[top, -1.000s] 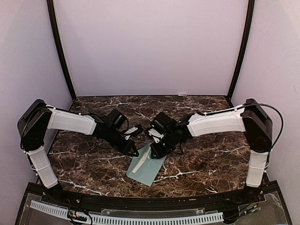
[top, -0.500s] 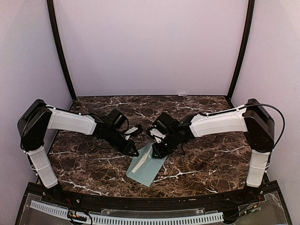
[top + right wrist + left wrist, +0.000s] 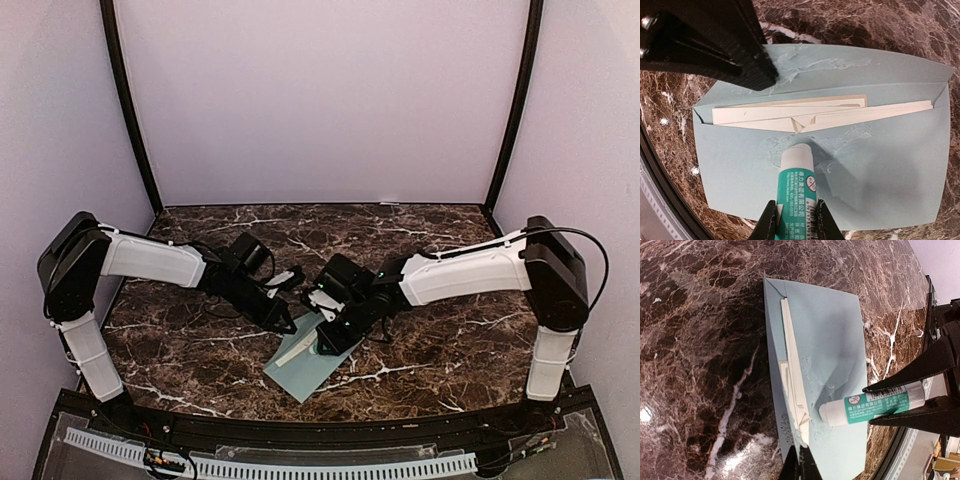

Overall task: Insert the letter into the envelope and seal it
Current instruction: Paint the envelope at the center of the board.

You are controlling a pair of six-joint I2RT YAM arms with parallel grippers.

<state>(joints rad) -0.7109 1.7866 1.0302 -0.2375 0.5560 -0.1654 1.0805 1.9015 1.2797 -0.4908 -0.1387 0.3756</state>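
1. The envelope [image 3: 890,150] is seen lying flat on the marble table [image 3: 450,330] between the two arms, its flap open and its long axis set on a diagonal in the top view
2. The letter [image 3: 790,117] is tucked into the pocket, with a cream edge left showing along the fold
3. The right gripper [image 3: 795,220] is clamped on a glue stick [image 3: 875,407]; the stick's tip is pressed to the envelope body just beside the letter's edge, square to the long axis
4. The left gripper [image 3: 285,322] is shut on the flap's edge, holding the flap up
5. Wet smears are visible on both the flap and the body, so folding is judged the next step; the flap lies beyond the letter from the right jaws, and the left arm is nearer to it
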